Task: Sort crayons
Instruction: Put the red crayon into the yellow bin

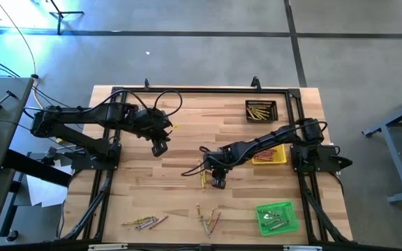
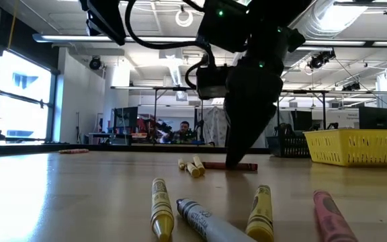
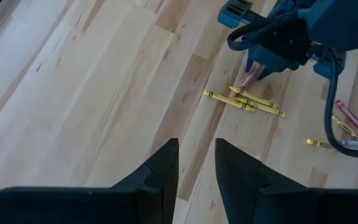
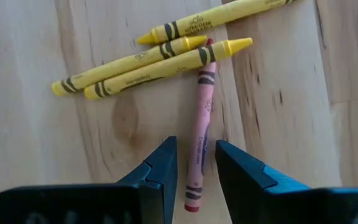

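Seen from above, the left hand (image 1: 160, 148) hangs over bare wood at about ten o'clock on the pale wooden worktop (image 1: 152, 195), its two dark fingers (image 3: 163, 168) parted with nothing between them. Well apart from it, near the worktop's centre, the right hand (image 1: 218, 183) is lowered to a small cluster of thin wax crayons. There a pink paper-wrapped crayon (image 4: 201, 137) lies flat in the gap between the right hand's spread fingers (image 4: 160, 165); whether they touch it cannot be told. Its far tip meets three yellow crayons (image 4: 160, 65) lying crosswise just beyond. More loose crayons (image 1: 145, 222) lie scattered along the six o'clock edge. At three o'clock sits a yellow square plastic tray (image 1: 280, 160), with a black square tray (image 1: 262, 110) at one o'clock and a green one (image 1: 278, 217) at five o'clock.
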